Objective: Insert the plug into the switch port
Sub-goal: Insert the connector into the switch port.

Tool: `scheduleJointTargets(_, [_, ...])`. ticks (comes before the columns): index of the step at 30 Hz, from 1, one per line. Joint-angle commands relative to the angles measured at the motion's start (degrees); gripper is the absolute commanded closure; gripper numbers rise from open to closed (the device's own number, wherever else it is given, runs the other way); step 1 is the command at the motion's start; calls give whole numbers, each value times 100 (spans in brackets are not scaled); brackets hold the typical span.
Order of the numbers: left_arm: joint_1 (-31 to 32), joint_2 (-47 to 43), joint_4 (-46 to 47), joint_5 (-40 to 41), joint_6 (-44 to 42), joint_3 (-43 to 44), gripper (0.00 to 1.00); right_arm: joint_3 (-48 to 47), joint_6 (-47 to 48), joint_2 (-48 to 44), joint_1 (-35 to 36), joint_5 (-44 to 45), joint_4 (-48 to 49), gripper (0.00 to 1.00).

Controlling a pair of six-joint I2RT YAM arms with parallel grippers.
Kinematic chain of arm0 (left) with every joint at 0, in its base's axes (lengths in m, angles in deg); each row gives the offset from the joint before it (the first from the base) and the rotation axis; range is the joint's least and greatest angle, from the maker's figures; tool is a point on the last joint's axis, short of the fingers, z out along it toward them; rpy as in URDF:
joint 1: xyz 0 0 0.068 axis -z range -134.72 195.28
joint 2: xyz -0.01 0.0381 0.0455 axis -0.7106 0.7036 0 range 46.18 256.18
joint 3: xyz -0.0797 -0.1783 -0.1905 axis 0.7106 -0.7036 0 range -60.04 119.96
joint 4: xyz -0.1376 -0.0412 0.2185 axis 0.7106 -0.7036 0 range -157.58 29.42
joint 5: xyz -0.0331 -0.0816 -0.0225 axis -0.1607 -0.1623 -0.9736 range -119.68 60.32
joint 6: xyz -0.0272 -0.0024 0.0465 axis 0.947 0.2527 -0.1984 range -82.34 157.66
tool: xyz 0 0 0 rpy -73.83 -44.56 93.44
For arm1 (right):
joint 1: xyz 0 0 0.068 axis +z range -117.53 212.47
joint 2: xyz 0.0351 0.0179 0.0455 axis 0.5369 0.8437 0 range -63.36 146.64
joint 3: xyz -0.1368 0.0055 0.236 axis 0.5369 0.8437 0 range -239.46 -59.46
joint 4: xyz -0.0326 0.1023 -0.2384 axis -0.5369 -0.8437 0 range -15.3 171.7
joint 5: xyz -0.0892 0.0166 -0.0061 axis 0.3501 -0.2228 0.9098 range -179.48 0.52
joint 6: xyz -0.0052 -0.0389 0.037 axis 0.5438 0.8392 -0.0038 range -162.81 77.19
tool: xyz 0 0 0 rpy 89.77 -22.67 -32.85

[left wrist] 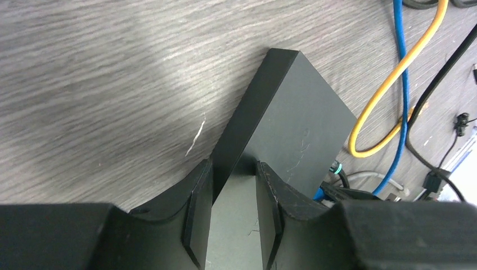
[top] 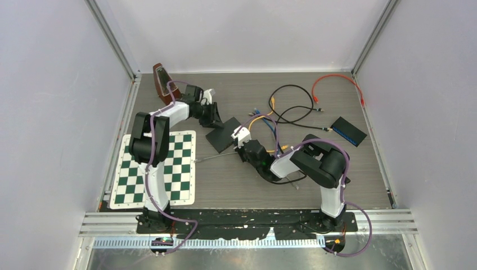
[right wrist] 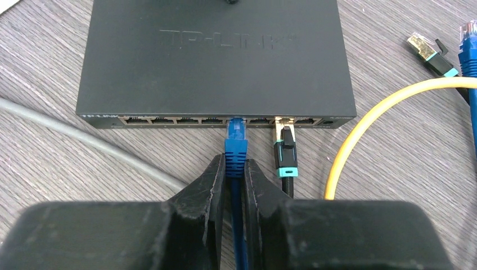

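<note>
The switch (top: 224, 135) lies in the middle of the bench, with one long edge between the fingers of the left gripper (left wrist: 233, 174). The plug (right wrist: 235, 138) sits between the fingers of the right gripper (right wrist: 235, 169), its tip at a port in the middle of the row. Another plug (right wrist: 285, 149) sits just beside it. A mat (top: 157, 167) lies by the left edge and a pointy box (top: 163, 83) stands in the far left corner. Loose cables (top: 289, 107) lie toward the far edge. A second switch (top: 349, 131) lies near the right edge.
</note>
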Motion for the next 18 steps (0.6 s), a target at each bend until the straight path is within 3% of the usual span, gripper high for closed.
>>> scheduleJointTargets(1, [698, -488, -952, -1160, 108, -631, 68, -718, 11, -130, -28, 30, 624, 95])
scheduleJointTargets(10, [965, -424, -514, -1338, 325, -963, 68, -1706, -78, 134, -60, -287, -197, 95])
scheduleJointTargets(18, [823, -271, -1100, -893, 88, -275, 67, -1411, -84, 71, -103, -381, -314, 95])
